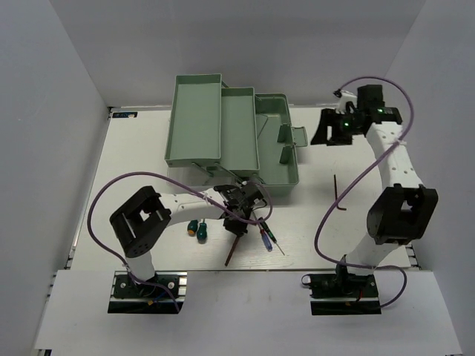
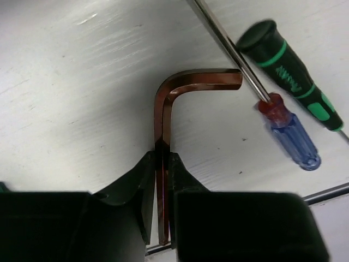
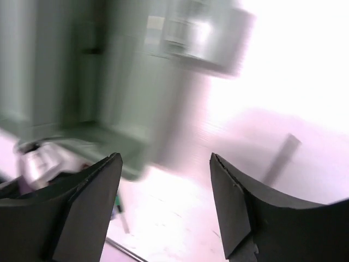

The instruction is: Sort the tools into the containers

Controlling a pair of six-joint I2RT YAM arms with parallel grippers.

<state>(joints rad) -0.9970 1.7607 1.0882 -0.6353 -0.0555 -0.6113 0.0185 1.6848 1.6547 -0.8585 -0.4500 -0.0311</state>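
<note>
My left gripper (image 1: 237, 216) is shut on a dark brownish L-shaped hex key (image 2: 163, 112), just in front of the sage-green toolbox (image 1: 223, 133). Its long arm runs between my fingers (image 2: 136, 180) and sticks out toward the near edge (image 1: 231, 254). A blue-handled precision screwdriver (image 2: 294, 141) and a thin green-and-black one (image 2: 292, 73) lie just beside it. Two stubby green-handled screwdrivers (image 1: 198, 228) lie left of the gripper. My right gripper (image 1: 332, 133) is open and empty, raised by the toolbox's right end. Another hex key (image 1: 338, 194) lies on the table at the right.
The toolbox stands at the back centre with its trays stepped open to the left and a latch flap (image 1: 293, 137) at its right end. It shows blurred in the right wrist view (image 3: 109, 82). White walls enclose the table. Purple cables loop beside both arms.
</note>
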